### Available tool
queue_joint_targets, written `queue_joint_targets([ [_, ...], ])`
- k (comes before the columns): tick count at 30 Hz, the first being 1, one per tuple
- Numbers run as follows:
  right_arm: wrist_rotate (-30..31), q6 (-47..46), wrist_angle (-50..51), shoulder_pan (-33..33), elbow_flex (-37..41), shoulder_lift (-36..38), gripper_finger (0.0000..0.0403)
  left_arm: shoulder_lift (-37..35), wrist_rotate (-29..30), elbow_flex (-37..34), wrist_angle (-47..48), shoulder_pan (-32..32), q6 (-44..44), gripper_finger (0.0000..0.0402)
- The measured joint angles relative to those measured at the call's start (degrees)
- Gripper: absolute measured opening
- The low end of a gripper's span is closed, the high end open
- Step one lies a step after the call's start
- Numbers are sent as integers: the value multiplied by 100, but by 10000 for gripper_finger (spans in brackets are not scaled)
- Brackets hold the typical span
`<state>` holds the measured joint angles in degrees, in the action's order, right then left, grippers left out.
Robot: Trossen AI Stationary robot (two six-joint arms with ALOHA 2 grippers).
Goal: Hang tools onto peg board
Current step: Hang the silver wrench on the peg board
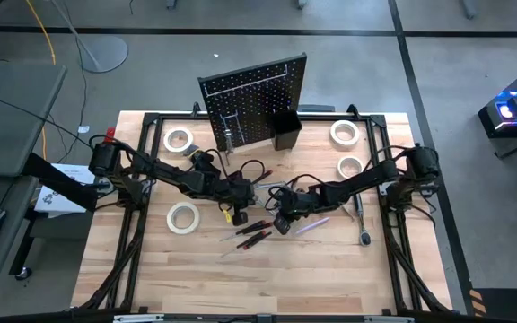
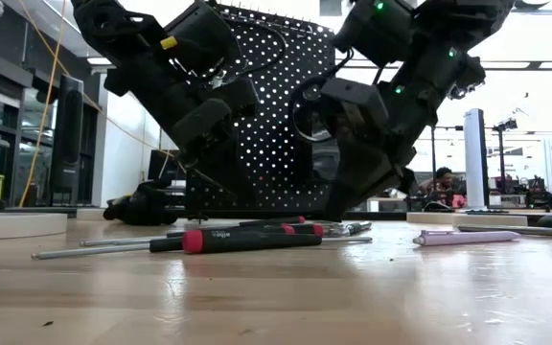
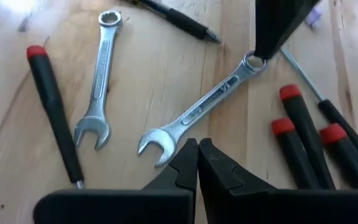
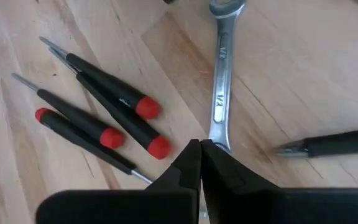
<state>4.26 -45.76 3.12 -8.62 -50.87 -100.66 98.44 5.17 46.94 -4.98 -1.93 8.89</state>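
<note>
The left claw (image 3: 197, 163) has its fingers pressed together with nothing between them, hovering just above the open end of a silver wrench (image 3: 197, 109) that lies slanted on the bench (image 3: 154, 68). The ring end of this wrench sits under the tip of the right arm's dark finger. A second wrench (image 3: 99, 81) lies beside it, and red-capped screwdrivers (image 3: 297, 134) lie close by.

The right claw (image 4: 200, 163) is likewise closed and empty, its tips right at one end of a wrench (image 4: 221, 74), with four red-capped screwdrivers (image 4: 114, 109) fanned out next to it.

From above, both claws meet at the bench's middle over the scattered tools (image 1: 254, 226). White tape rolls (image 1: 183, 217) lie farther out, and the peg board (image 1: 254, 99) stands upright at the far edge with its small black bin (image 1: 285, 130).
</note>
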Motion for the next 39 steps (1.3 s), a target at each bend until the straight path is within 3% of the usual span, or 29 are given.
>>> queue_joint_targets([
  [29,115,227,135,-103,-17,-378,0,-145,61,4,23,9,-178,0],
  [39,16,223,183,-101,-17,-383,0,-145,459,4,284,88,-879,21],
])
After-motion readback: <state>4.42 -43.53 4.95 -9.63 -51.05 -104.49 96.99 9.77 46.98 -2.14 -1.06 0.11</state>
